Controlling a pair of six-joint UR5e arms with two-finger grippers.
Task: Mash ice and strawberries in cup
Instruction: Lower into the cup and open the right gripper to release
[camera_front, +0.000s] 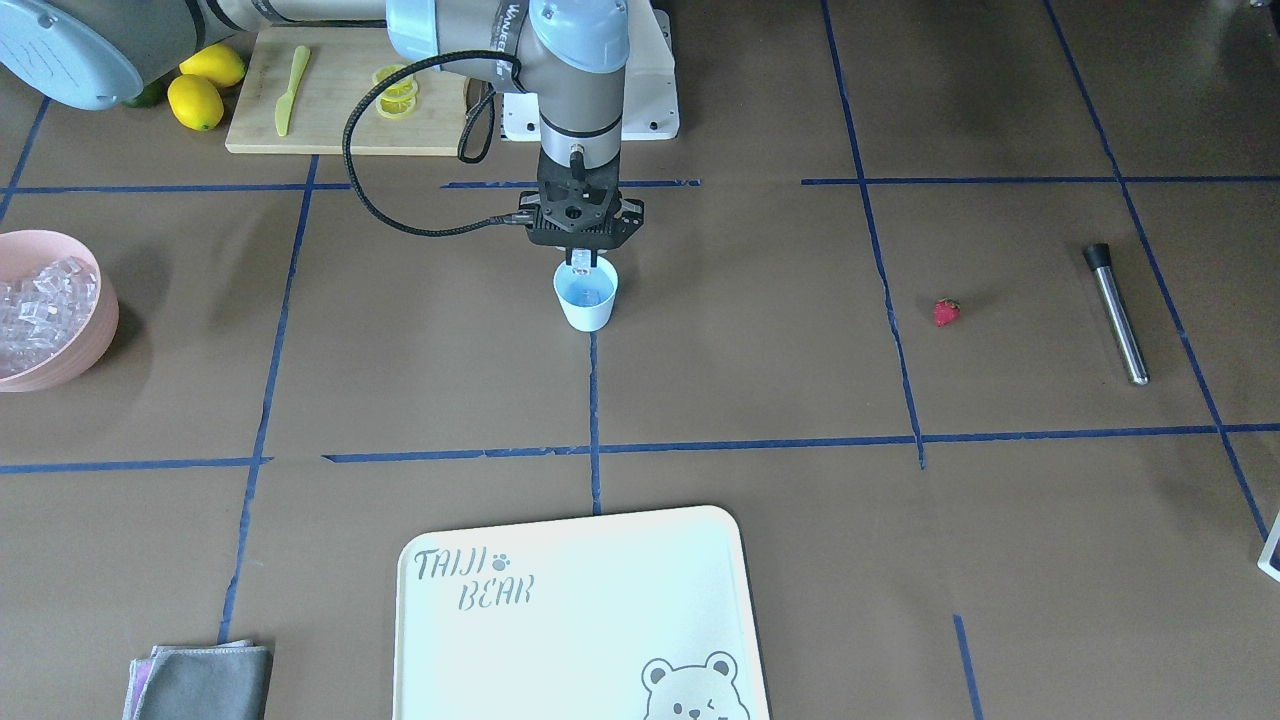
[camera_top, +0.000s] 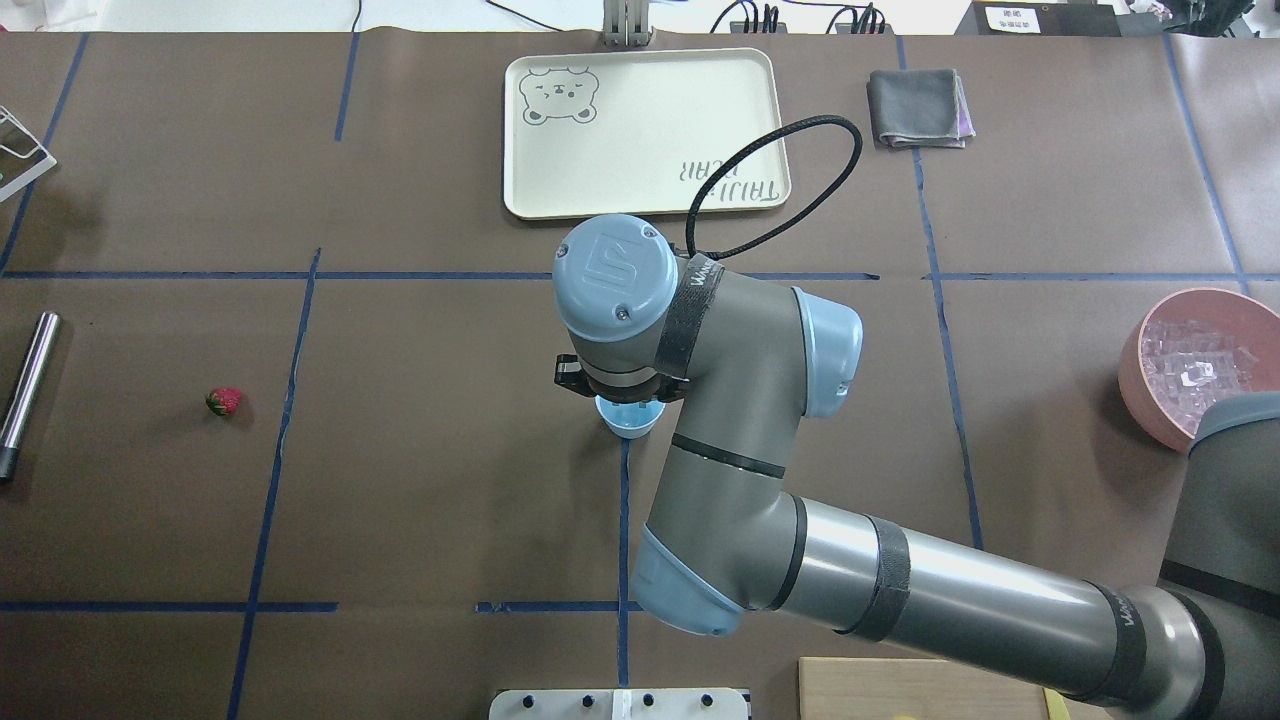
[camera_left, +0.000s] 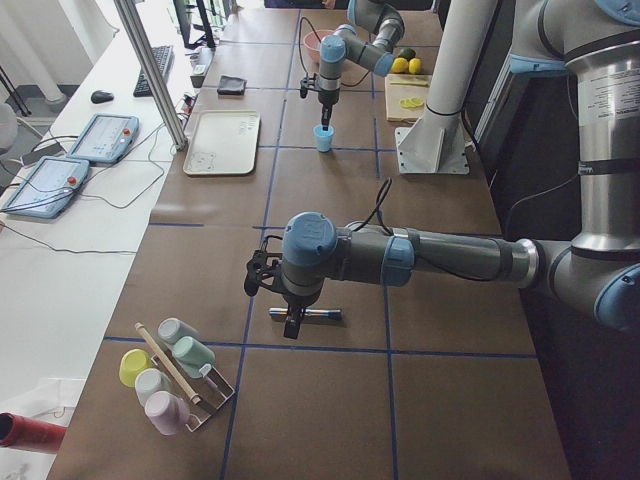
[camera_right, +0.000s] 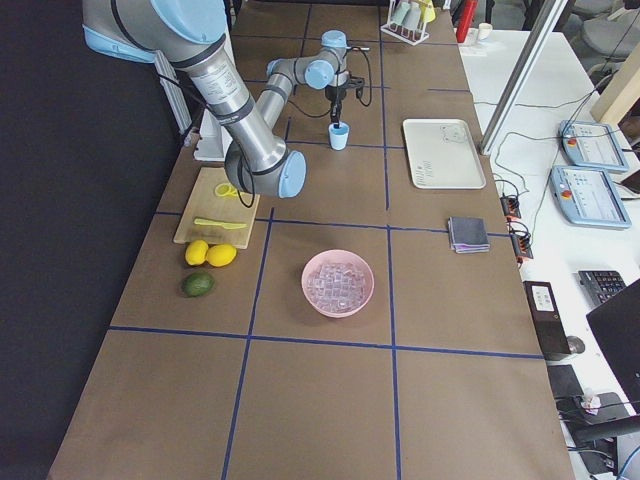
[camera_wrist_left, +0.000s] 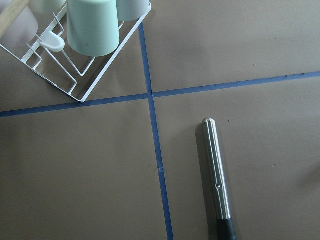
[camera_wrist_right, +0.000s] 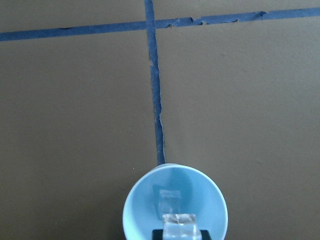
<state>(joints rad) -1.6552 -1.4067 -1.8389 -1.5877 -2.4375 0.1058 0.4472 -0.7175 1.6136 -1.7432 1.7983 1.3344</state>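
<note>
While the cup (camera_front: 586, 298) stands near the middle of the table (camera_front: 700, 380), the right gripper (camera_front: 583, 263) hangs just over its mouth, pinching 1 ice cube (camera_wrist_right: 180, 221) that is not yet dropped. It looks like 1 more cube lies inside the cup.

The strawberry (camera_front: 946, 312) sits far off toward the table's left end, near the steel masher (camera_front: 1117, 313). The pink bowl (camera_front: 100, 320) at the right end holds lots more ice.

The left gripper (camera_left: 291, 325) hangs by the masher, and its fingers are wide apart. I think a lot is left: the strawberry must go in, and then comes the mashing.
</note>
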